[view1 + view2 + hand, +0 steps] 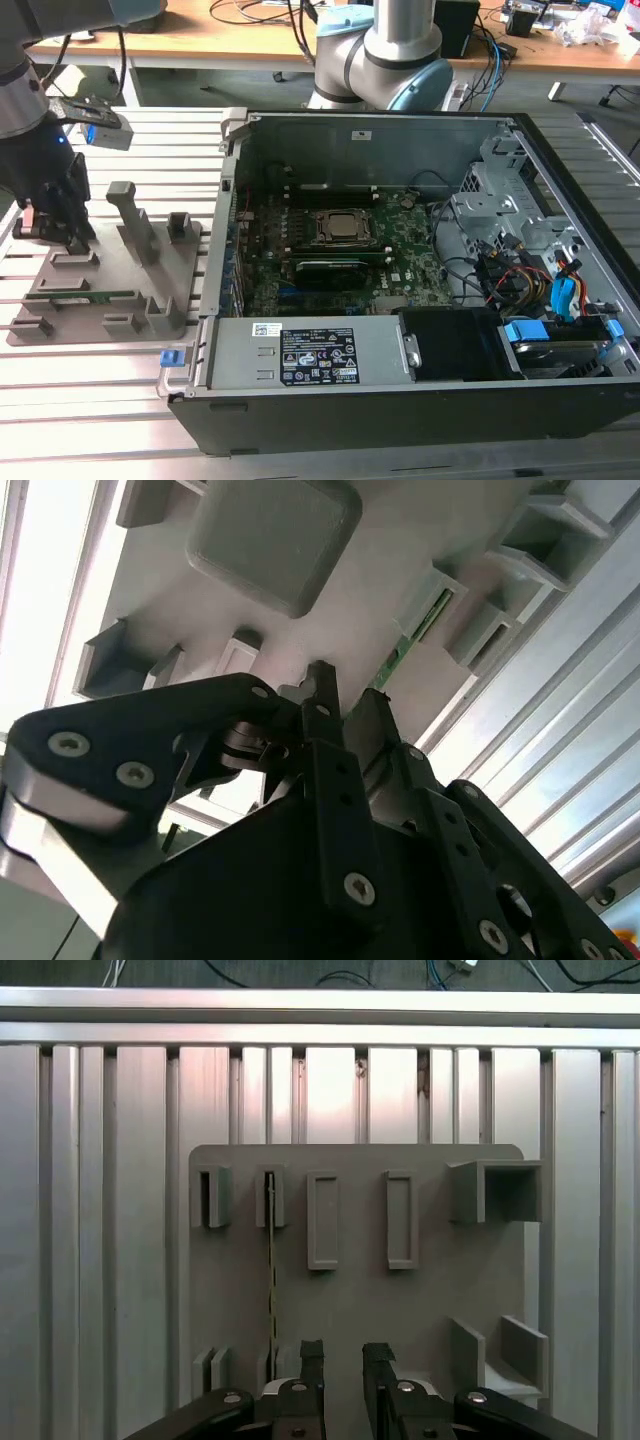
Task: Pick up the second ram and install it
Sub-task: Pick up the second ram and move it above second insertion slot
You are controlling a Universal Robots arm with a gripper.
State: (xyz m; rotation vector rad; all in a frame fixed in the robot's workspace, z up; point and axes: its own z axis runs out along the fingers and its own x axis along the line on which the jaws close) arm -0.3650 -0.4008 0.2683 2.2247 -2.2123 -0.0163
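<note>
The second ram [82,296] is a thin green stick lying in slots on the grey fixture plate [150,290], at the exterior view's left. In the first wrist view the ram [271,1260] appears edge-on, a dark line running between two slot blocks. My gripper [66,236] hovers over the plate's far left part, a little beyond the ram and apart from it. Its fingers [312,1358] stand slightly apart with nothing between them. In the second wrist view the gripper [348,695] points at the plate [330,630], with the ram [420,625] just off to one side.
An open computer case [360,130] lies to the exterior view's right of the plate, with the green motherboard [340,260] and CPU socket [343,226] inside. Grey posts [135,220] rise from the plate. Everything rests on a slotted aluminium table [100,400]. The arm's base [385,55] stands behind the case.
</note>
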